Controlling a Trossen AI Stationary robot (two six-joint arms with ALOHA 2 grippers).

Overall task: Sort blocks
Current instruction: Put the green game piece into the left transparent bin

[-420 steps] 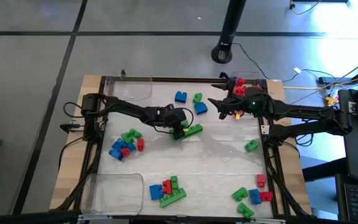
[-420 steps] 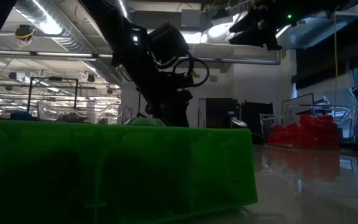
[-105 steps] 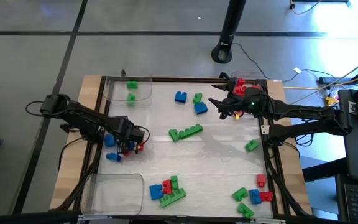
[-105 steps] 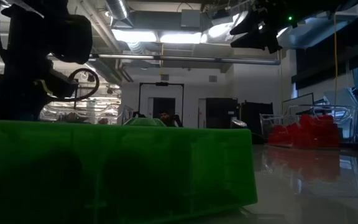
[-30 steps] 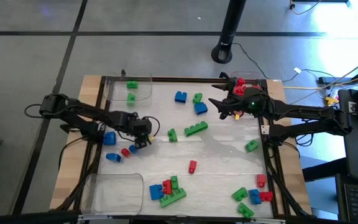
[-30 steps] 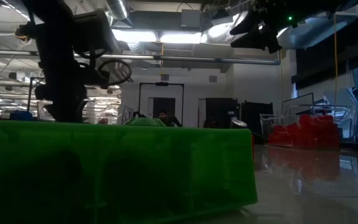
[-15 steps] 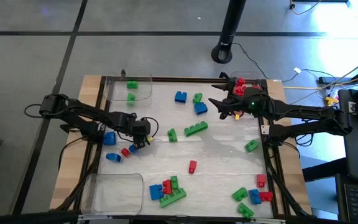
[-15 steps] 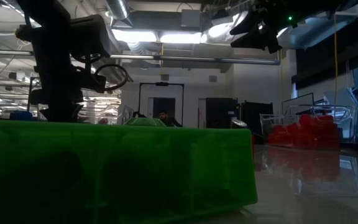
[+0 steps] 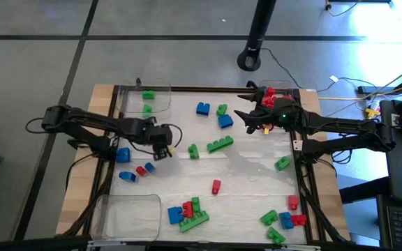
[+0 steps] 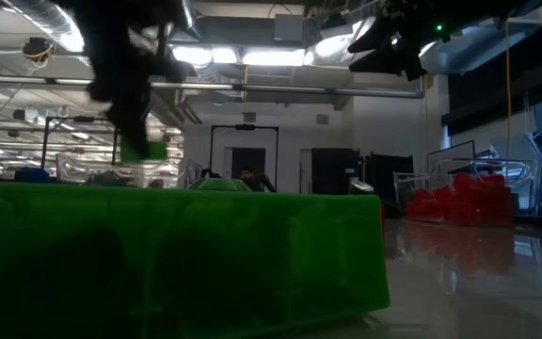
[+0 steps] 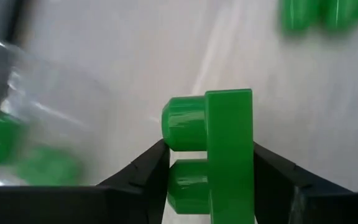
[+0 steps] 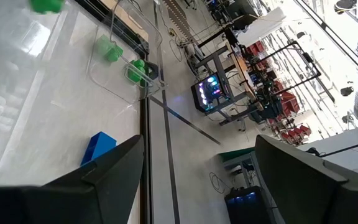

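My left gripper (image 9: 160, 141) hangs over the table's left part, between the far-left clear tray (image 9: 160, 104) and a loose group of blue and red blocks (image 9: 124, 155). It is shut on a small green block (image 11: 227, 155), which also shows below the dark fingers in the low view (image 10: 144, 149). Two green blocks (image 9: 147, 94) lie in the far-left tray. My right gripper (image 9: 250, 122) waits open, high over the far right, beside the tray holding red blocks (image 9: 269, 93). More red, green and blue blocks lie scattered flat on the table. My left gripper pinches the small green block between its two fingers (image 11: 151, 167), one on the studded side (image 11: 182, 121) and one on the opposite face (image 11: 244, 149). The fingers come from above, pointing down. The block is lifted clear of the table and hangs at the fingertips.
A long green block (image 9: 220, 144) and a small one (image 9: 193, 150) lie mid-table, blue ones (image 9: 202, 108) farther off. A clear tray (image 9: 125, 213) sits at the near-left corner beside a mixed cluster (image 9: 187, 213). A big green block (image 10: 177, 254) blocks the low view's foreground.
My left gripper has risen from the table beside the blue and red group and moved toward the left edge, carrying the small green block lifted clear. The other blocks and my right arm have stayed put.
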